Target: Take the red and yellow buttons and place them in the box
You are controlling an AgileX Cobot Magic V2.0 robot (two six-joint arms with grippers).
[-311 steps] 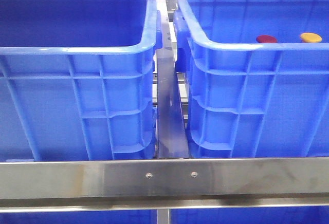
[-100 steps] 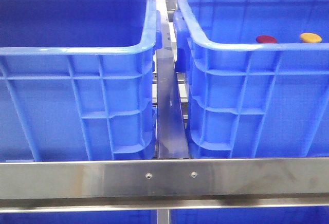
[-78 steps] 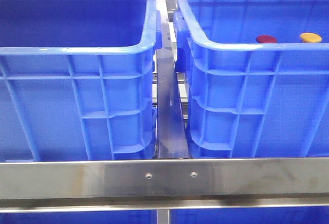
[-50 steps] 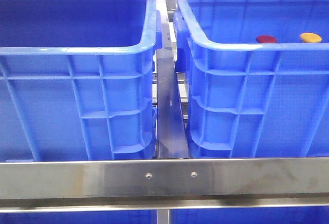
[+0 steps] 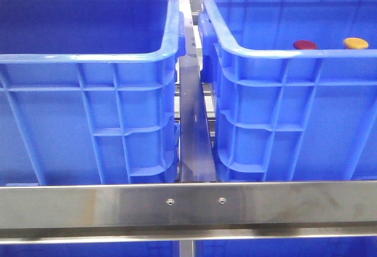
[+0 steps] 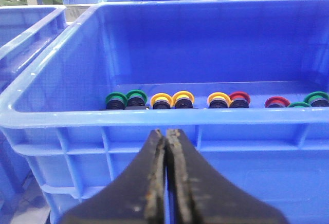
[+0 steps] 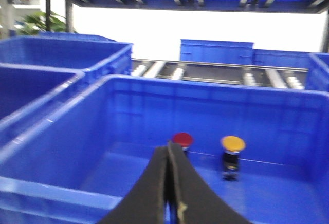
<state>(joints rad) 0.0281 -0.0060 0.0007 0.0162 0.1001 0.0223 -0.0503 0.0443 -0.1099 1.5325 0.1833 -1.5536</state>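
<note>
The left gripper (image 6: pixel 165 141) has its two dark fingers pressed together on nothing. It sits outside the near wall of a blue ribbed plastic crate with a darker interior (image 5: pixel 88 56), below the rim. Beyond that wall, on the crate floor straight ahead of the fingertips, stands a row of green, yellow and red capped push buttons (image 6: pixel 205 100), set in close pairs.

The right gripper (image 7: pixel 168 152) is likewise closed and empty. Just past its tips, inside the bright blue panelled box (image 5: pixel 283 53), stand the dark red round button (image 5: pixel 305 45) and the yellow-orange round button (image 5: pixel 356 43), near each other but apart.

So one red and one yellow appear to be in the box already. If more are to follow, the left gripper looks best placed. It should:
- rise clear of the thick rim before moving forward;
- spread its fingers early;
- come down over a single red or yellow cap.

The neighbours crowd close, so closing across the row risks knocking a green one.
</note>
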